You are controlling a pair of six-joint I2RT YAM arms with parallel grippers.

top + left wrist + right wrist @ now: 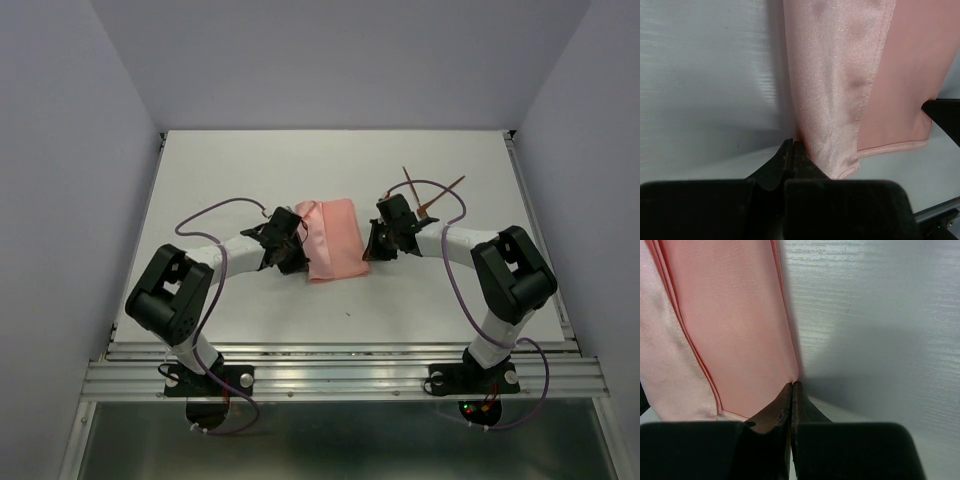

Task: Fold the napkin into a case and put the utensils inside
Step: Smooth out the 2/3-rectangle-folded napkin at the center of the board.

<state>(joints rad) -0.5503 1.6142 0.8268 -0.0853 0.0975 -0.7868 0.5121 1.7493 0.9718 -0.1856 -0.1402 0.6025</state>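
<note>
The salmon-pink napkin [335, 238] lies on the white table as a folded oblong at the centre. My left gripper [293, 246] is at its left edge, jaws shut on the raised left fold of cloth [835, 90]; its fingertips meet at the cloth's edge [792, 145]. My right gripper [372, 240] is at the napkin's right edge, jaws shut and pinching a small pucker of the cloth [735, 325] at the tips [792, 385]. The two thin reddish-brown utensils [412, 186] lie crossed on the table behind the right gripper, away from both grippers.
Purple cables [205, 215] loop over both arms. White walls enclose the table on the left, back and right. A metal rail [340, 375] runs along the near edge.
</note>
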